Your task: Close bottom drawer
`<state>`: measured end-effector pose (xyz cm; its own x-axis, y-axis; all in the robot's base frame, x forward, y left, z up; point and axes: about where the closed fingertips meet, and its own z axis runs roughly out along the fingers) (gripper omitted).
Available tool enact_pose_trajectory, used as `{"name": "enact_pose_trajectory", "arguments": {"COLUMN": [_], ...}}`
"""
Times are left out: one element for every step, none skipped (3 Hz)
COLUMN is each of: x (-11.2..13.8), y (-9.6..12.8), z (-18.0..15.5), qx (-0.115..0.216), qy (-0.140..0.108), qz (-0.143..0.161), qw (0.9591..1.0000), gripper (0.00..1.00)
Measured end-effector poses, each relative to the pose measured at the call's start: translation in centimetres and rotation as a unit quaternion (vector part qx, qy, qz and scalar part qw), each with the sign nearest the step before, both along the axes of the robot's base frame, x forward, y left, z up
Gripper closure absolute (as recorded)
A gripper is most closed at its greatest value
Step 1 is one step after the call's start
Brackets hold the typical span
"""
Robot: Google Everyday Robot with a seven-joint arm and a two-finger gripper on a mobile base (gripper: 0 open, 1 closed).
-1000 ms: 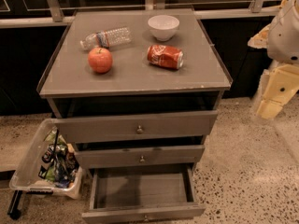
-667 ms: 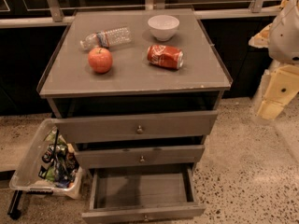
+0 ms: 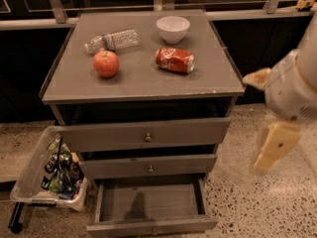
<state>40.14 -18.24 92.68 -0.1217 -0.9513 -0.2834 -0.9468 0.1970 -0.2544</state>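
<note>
Camera view: the open bottom drawer [image 3: 148, 203] may be jammed if pushed off-centre by the tool [image 3: 275, 148], off right, which is open.

- I see the bottom drawer [image 3: 148, 202] pulled out, tray bare.
- My claw [image 3: 272, 150] hangs right of the cabinet [image 3: 148, 137], apart from it.
- On the worktop [image 3: 143, 81]: apple [image 3: 106, 63], can [image 3: 175, 60].

I get soft overhead light, a dark background, a shadow across the bottom drawer [image 3: 148, 202], and the gripper [image 3: 273, 147] pale at far right.
</note>
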Motion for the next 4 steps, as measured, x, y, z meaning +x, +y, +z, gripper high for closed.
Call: {"name": "enact_pose_trajectory", "arguments": {"x": [-1.8, -1.7, -0.1, -0.1], "y": [0.8, 0.3, -2.2, -2.4], "z": [-5.2, -13.2, -19.0, -20.1], "qx": [0.02, 0.032, 0.045, 0.05], "qy": [-0.001, 0.024, 0.058, 0.069], "qz": [0.022, 0.017, -0.014, -0.016], "qw": [0.9995, 0.9991, 0.9972, 0.9962], "gripper": [0.18, 0.42, 0.65, 0.87]}}
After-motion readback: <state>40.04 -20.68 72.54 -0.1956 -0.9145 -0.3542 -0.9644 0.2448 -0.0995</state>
